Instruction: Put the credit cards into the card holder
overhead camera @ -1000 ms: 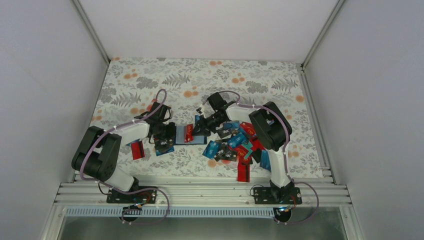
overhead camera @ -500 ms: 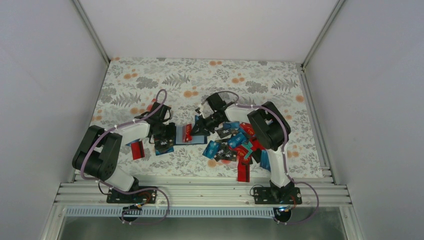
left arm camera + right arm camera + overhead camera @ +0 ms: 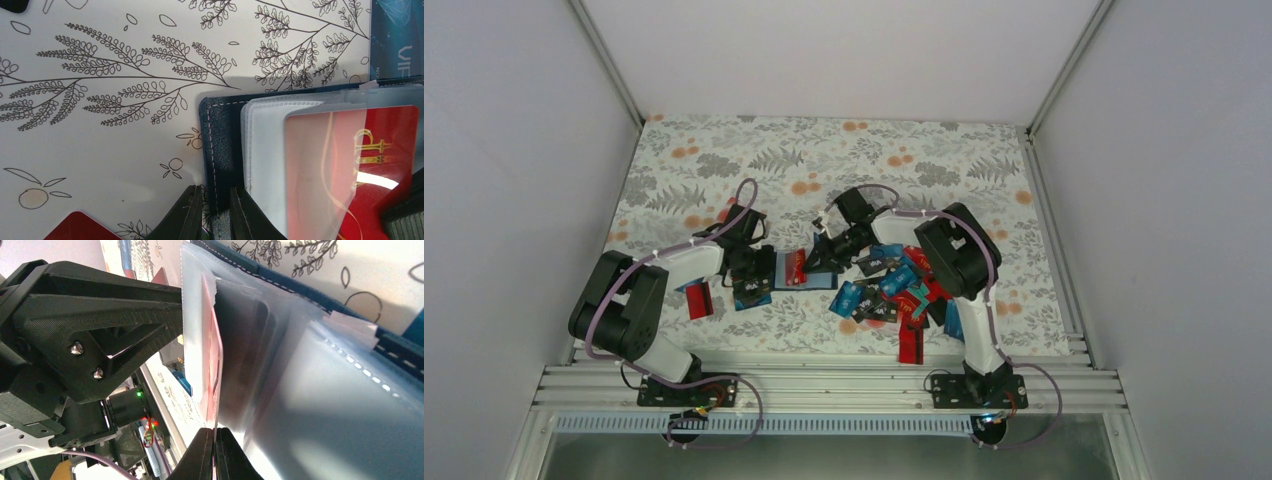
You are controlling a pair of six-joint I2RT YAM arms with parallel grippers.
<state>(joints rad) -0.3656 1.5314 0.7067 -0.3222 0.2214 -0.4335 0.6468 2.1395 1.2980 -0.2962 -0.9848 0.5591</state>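
Two grippers meet at the dark navy folding card holder [image 3: 816,281], which lies open near the middle of the floral tabletop [image 3: 824,160]. The left gripper [image 3: 216,214] is clamped on the holder's stitched navy cover edge. The right gripper [image 3: 215,442] is pinched together on a red plastic card [image 3: 385,150] with gold print, partly inside a frosted clear sleeve [image 3: 265,150]. Loose credit cards [image 3: 894,290] in blue, red, black and teal are heaped just right of the holder, toward the near edge.

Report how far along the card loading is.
Done: the card holder lies open; no card looks fully stored. In hand: the left hand pinches its edge while the right hand, shut on a red card, holds it partly inside a clear sleeve. Left: the pile of credit cards beside it.
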